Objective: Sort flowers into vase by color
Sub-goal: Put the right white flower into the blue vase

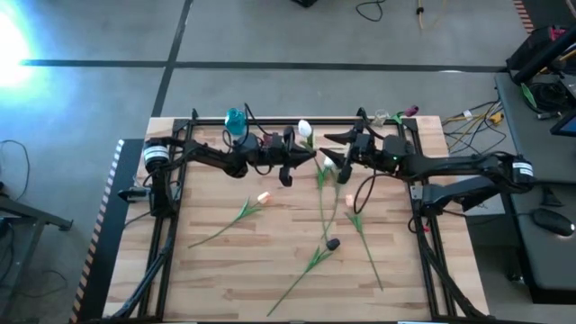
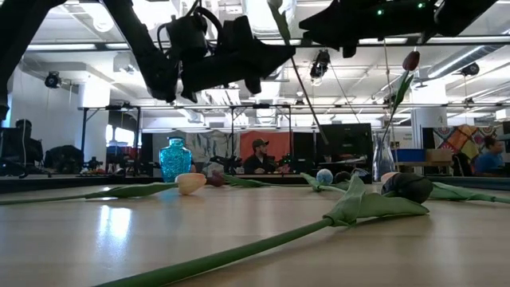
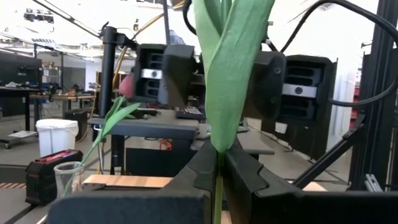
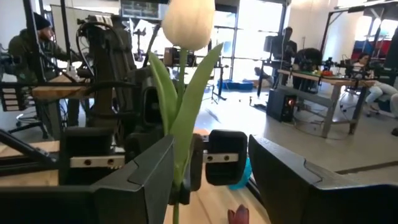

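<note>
Step in hand, as judged: passing a white tulip (image 4: 188,23) between the arms, raised over the back of the tabletop (image 1: 225,270).

Left gripper (image 3: 217,163): jaws closed on the tulip's stem, leaves rising straight out of the pinch. High view places it at back centre, near the blue vase (image 1: 235,120).

White tulip: upright between the two grippers, head (image 1: 305,130) just behind them. Stem runs down through the left jaws and beside the right ones.

Right gripper (image 4: 208,158): jaws part open, stem standing close to one finger (image 4: 152,168) and apart from the other; nothing gripped.

To do well: centre the stem between the right jaws before closing, grip below the leaves, and release the left only once the right pinch is firm. Keep the stem upright for the vase mouth.

Remaining stock: peach tulip (image 1: 263,197), dark tulip (image 1: 332,243) and another peach-headed one (image 1: 349,201) flat on the tabletop. Clear vase (image 1: 382,118) at back right with a dark pink tulip (image 1: 410,111).
</note>
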`<state>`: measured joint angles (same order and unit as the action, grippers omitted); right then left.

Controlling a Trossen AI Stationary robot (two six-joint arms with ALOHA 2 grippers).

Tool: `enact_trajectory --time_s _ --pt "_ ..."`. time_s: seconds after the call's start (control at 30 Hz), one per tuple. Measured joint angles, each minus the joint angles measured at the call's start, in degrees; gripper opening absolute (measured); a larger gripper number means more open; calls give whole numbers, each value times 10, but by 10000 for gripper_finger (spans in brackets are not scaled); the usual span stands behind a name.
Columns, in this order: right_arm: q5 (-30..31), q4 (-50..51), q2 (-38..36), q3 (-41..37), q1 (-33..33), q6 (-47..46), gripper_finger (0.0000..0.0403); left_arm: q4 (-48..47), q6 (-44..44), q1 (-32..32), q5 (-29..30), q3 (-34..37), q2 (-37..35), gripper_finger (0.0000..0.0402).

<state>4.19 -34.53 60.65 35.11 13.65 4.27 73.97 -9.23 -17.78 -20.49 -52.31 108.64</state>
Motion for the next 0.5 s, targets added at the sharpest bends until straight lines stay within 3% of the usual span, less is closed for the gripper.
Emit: enact_trajectory --time_s 0.33,0.5 --pt "0 78 -48 0 0 5 194 -6 16 -17 -17 10 -9 0" --pt "0 99 -55 0 0 5 172 -9 38 -26 -17 43 -43 0"
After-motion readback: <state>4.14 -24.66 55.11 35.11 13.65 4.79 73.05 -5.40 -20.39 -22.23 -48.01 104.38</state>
